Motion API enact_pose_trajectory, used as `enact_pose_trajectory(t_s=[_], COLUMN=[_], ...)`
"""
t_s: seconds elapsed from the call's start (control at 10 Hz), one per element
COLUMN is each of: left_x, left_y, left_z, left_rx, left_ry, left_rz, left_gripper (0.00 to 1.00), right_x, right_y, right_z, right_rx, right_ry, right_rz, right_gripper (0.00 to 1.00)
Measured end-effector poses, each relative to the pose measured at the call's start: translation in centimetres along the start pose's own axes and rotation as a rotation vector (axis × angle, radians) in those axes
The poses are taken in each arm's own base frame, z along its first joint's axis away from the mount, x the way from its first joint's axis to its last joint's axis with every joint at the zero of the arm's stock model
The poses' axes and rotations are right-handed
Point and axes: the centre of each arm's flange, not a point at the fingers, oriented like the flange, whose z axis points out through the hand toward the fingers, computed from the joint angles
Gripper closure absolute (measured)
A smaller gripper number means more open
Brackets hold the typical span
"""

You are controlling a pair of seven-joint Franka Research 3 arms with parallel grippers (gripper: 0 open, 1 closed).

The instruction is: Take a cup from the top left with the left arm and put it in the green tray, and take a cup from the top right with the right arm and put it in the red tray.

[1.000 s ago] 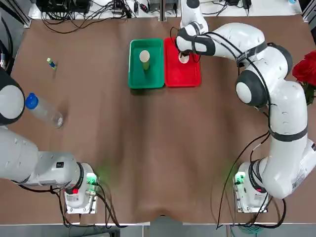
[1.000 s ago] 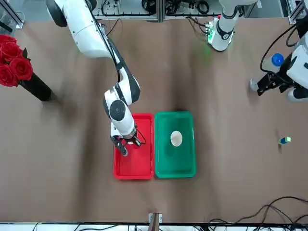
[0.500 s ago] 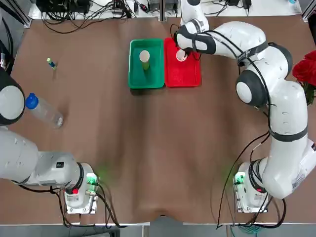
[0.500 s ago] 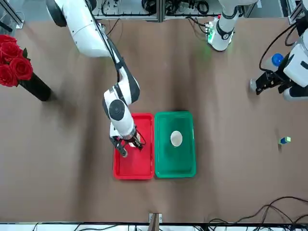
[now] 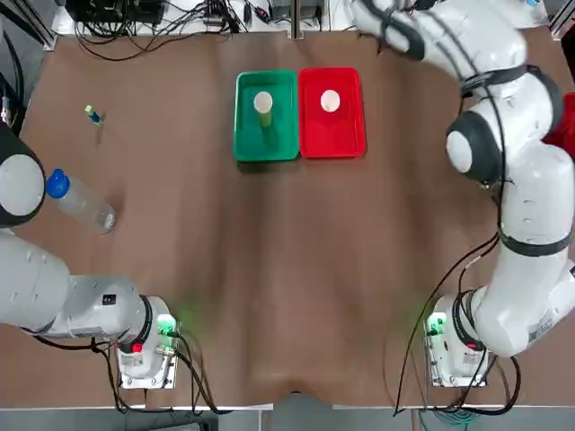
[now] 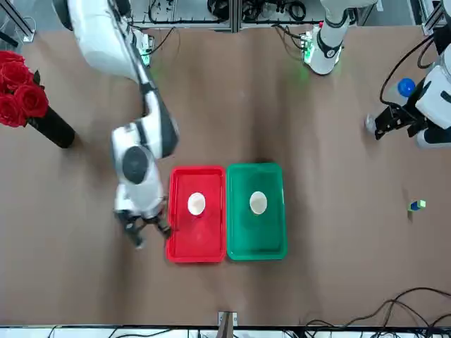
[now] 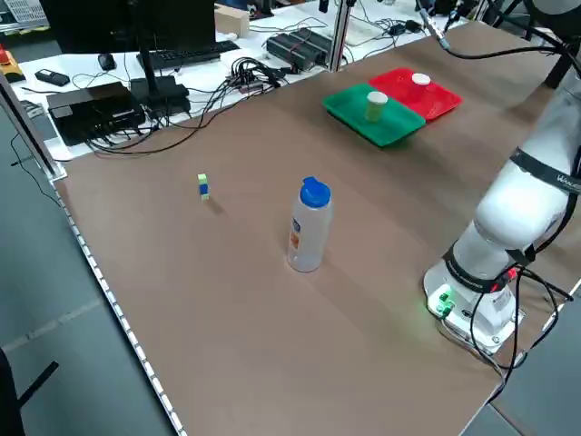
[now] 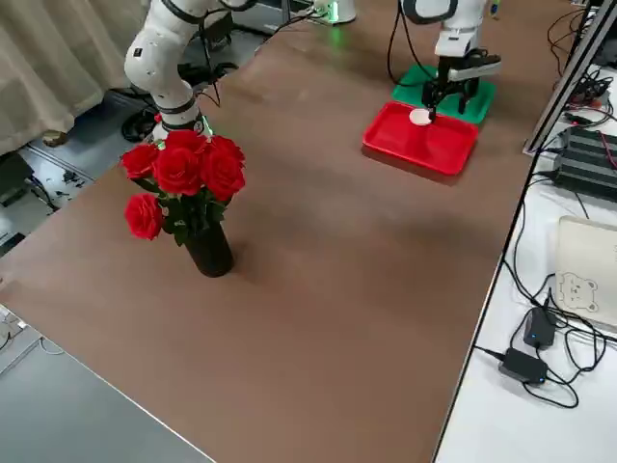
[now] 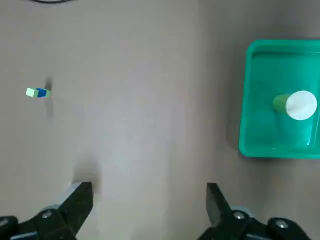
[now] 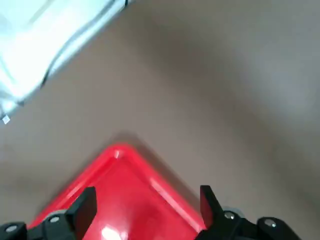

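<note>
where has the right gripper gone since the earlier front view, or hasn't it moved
Yes, the right gripper moved toward that picture's left, off the red tray.

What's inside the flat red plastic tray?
In the flat red plastic tray: one small cup with a white rim. The floor directly beneath the cup is covered and can't be seen.

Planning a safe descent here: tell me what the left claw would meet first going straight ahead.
Probably the brown tabletop; nothing else shows between the open fingers of the left claw, though its height is unclear.
</note>
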Motion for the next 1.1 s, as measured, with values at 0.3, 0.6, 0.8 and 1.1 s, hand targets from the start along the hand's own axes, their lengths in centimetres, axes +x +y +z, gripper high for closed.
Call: enact_pose_trajectory(t_s=[0.3,0.6,0.8,1.1], left_x=[-0.6,-0.7,-0.7,-0.7], left_y=[0.3,0.4,0.5,0.5], left_z=[0.5,0.6,0.6,0.4], left_rx=[-0.016,-0.016,-0.016,-0.017], left_ry=[-0.058,-0.066,-0.065,-0.062], left_rz=[0.003,0.004,0.005,0.006], left_gripper=[0.00,0.00,0.00,0.00], right_x=[11.6,21.6,21.9,16.4], right_y=[9.0,22.4,27.8,28.2], right_z=[-7.1,-10.4,-12.5,-16.5], right_rx=[0.008,-0.053,-0.053,-0.001], right_ry=[0.029,-0.027,-0.074,-0.105], right_rz=[-0.042,-0.336,-0.500,-0.572], right_gripper=[0.08,0.05,0.05,0.05])
